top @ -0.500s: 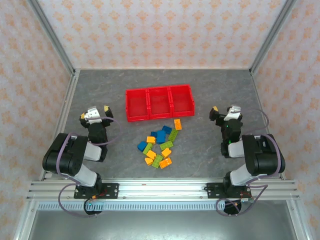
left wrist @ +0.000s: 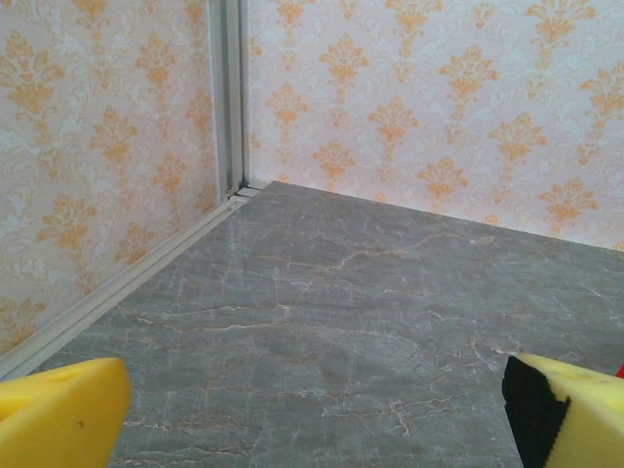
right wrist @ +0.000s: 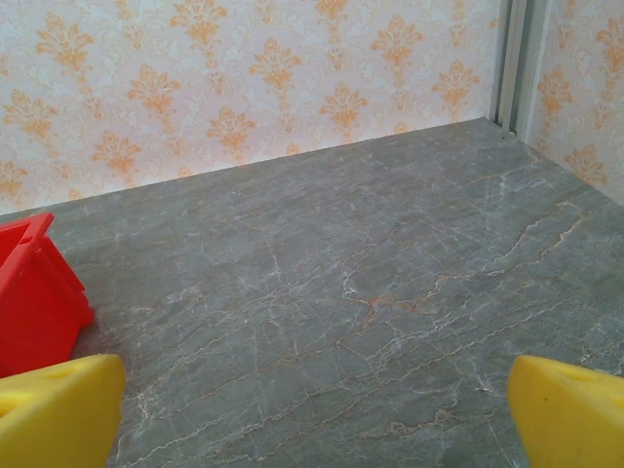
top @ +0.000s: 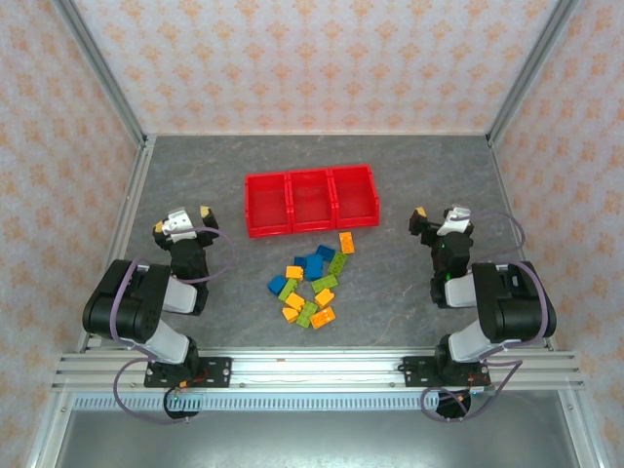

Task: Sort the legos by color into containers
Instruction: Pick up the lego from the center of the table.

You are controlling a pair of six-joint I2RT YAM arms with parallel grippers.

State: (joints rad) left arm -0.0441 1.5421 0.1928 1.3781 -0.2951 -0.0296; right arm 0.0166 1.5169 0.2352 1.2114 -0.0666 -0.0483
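Legos [top: 310, 283] are seen lying in one loose cluster on the grey counter [top: 409, 175], just in front of the containers [top: 290, 203] and between the two arms; blue, green and orange-yellow bricks are mixed together, several touching, and one orange-yellow brick [top: 346, 242] is set a little apart, nearest the right-hand bin. All three red bins are seen bare inside in the top view, so no brick can be counted as sorted; the task is judged to be at its very start, with every brick left to be picked and no colour yet given a bin.

The left gripper [top: 182, 219] is held to the left of the bins, well apart from the cluster; in its wrist view the left gripper [left wrist: 312, 409] is spread wide, with nothing but bare counter between the yellow fingertips. The right gripper [top: 439, 216] is held to the right of the bins; in its wrist view the right gripper [right wrist: 312, 409] is likewise spread wide and nothing is held, a red bin corner [right wrist: 34, 292] being seen at the left edge.
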